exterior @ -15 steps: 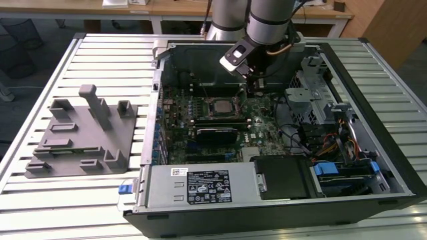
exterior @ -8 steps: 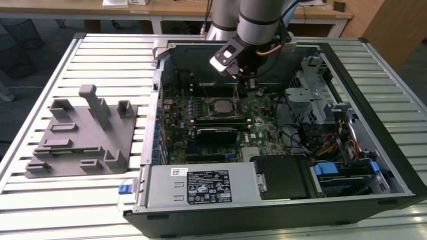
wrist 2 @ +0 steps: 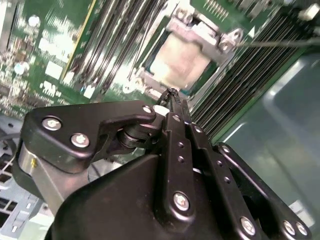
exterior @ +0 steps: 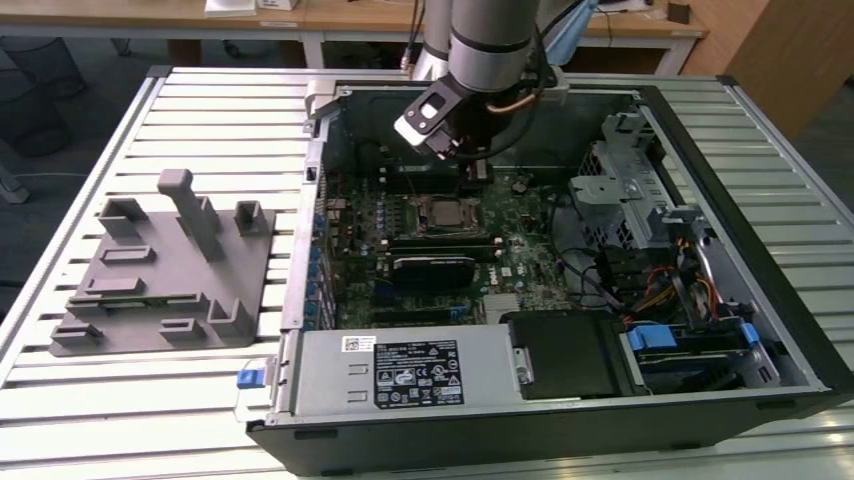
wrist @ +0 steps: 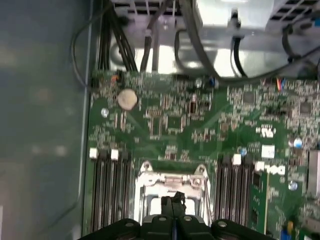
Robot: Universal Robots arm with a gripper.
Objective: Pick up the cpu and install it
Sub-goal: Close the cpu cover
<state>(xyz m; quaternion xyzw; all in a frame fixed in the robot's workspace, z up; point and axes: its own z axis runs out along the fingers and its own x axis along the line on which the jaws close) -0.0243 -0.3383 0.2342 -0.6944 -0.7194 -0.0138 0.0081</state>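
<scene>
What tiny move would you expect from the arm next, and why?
Probably a small straight lift, though that is a guess. The gripper hangs shut with nothing seen between its fingertips, just over the socket, and the chip seems to lie inside that frame already.
</scene>
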